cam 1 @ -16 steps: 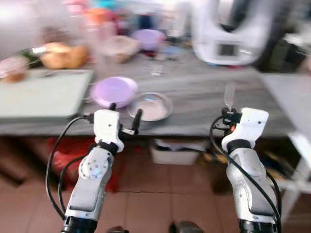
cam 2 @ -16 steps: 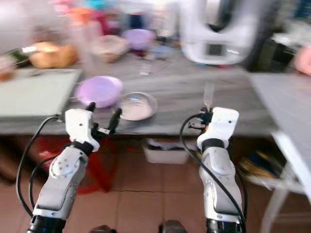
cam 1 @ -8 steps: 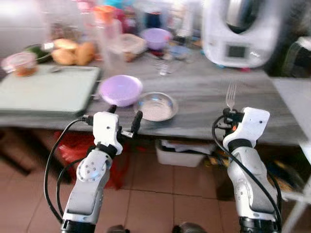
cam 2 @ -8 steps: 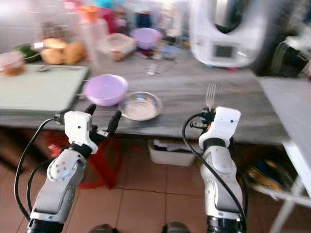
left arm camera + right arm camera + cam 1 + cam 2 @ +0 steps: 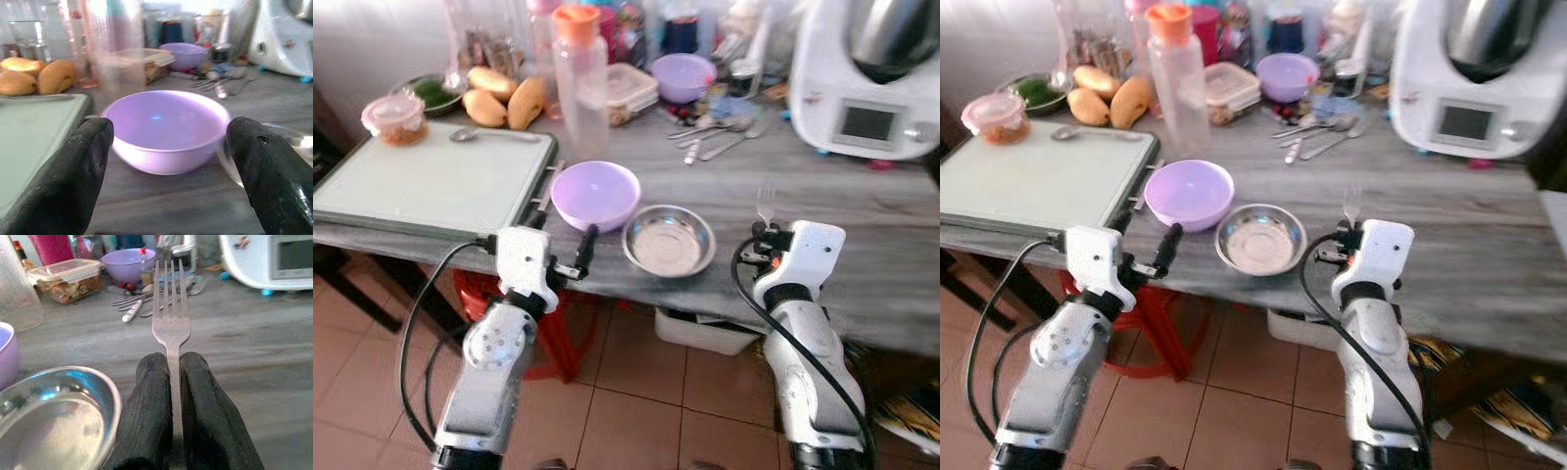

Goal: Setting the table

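The right gripper (image 5: 168,382) pinched 1 fork (image 5: 170,316) upright at 3 o'clock of the steel bowl (image 5: 669,240). The left gripper (image 5: 563,257) hung spread at 6 o'clock of the purple bowl (image 5: 595,194). Setting seemed barely begun: fork unplaced, spare cutlery (image 5: 715,135) at 12 o'clock.

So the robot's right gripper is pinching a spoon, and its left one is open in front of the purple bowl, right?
Not quite: the right gripper is pinching a fork, not a spoon; the right wrist view shows its four tines plainly. The rest holds: the left gripper is open in front of the purple bowl.
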Available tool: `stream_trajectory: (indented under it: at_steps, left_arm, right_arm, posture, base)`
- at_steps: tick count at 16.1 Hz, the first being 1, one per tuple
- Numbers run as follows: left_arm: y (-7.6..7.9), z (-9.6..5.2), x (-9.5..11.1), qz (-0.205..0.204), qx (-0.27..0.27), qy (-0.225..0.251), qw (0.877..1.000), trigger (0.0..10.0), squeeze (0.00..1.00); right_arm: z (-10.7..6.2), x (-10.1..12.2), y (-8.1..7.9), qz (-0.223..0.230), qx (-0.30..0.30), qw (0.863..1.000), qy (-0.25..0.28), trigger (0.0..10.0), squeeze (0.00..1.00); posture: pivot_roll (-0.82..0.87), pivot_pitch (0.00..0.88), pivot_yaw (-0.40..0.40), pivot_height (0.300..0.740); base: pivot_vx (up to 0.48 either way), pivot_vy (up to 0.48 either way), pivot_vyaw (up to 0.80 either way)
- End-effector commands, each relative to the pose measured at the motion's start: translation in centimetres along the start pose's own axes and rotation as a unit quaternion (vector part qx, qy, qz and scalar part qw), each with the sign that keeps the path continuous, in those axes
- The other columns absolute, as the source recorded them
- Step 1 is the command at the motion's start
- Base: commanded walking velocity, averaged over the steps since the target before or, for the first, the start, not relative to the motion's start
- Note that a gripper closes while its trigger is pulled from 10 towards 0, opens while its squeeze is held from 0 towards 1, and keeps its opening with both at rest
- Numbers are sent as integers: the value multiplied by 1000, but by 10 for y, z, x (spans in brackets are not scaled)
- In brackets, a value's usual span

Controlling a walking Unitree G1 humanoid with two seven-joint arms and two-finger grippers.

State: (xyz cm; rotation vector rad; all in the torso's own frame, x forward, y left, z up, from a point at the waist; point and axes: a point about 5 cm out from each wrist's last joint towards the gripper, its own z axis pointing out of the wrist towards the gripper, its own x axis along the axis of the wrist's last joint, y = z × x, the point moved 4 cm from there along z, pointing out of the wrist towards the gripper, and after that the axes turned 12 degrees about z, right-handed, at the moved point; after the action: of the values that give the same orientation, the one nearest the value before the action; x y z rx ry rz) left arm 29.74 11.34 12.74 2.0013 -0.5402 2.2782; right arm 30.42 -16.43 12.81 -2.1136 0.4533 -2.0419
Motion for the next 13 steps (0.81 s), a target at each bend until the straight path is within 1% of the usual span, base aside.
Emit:
stream_trajectory:
  at_steps: [1, 2, 4, 5, 6, 8, 10, 11, 13]
  left_arm:
    - [0, 0, 4, -3, 2, 6, 1000, 10000, 0]
    - [-5, -2, 4, 2, 20, 3, 1000, 10000, 0]
    - [-11, -5, 3, 16, 30, -4, 999, 10000, 0]
    - [-16, -8, 2, 24, 41, -8, 999, 10000, 0]
    - [-19, -10, 1, 27, 44, -11, 999, 10000, 0]
    - [-27, -19, -4, 40, 46, -24, 998, 10000, 0]
    - [-27, -28, -7, 43, 33, -35, 998, 10000, 0]
    - [-27, -31, -7, 43, 32, -37, 998, 10000, 0]
    - [-25, -34, -8, 43, 19, -41, 998, 10000, 0]
  right_arm:
    - [-2, 3, 6, -3, -10, 1000, 3, 10000, 0]
    - [-2, 2, 7, 2, -14, 1000, 1, 10000, 0]
    - [0, 1, 8, 7, -19, 1000, -3, 10000, 0]
    - [-1, -1, 11, 12, -28, 1000, -7, 10000, 0]
    - [-1, -2, 13, 9, -31, 999, -8, 10000, 0]
    - [1, -5, 15, 20, -34, 999, -22, 10000, 0]
    - [7, -5, 20, 26, -43, 998, -30, 10000, 0]
    - [7, -9, 24, 34, -57, 997, -39, 10000, 0]
    - [2, -12, 26, 28, -68, 996, -41, 10000, 0]
  posture:
    - [5, 13, 12, 740]
    - [11, 19, 14, 740]
    - [13, 29, 17, 740]
    - [16, 37, 17, 740]
    - [16, 41, 15, 740]
    - [21, 62, 20, 740]
    - [28, 76, 19, 740]
    - [33, 79, 18, 740]
    - [40, 84, 18, 740]
  base:
    - [281, 0, 0]
    - [0, 0, 0]
    - [0, 0, 0]
    - [0, 0, 0]
    - [0, 0, 0]
    - [0, 0, 0]
    - [0, 0, 0]
    - [0, 0, 0]
    - [0, 0, 0]
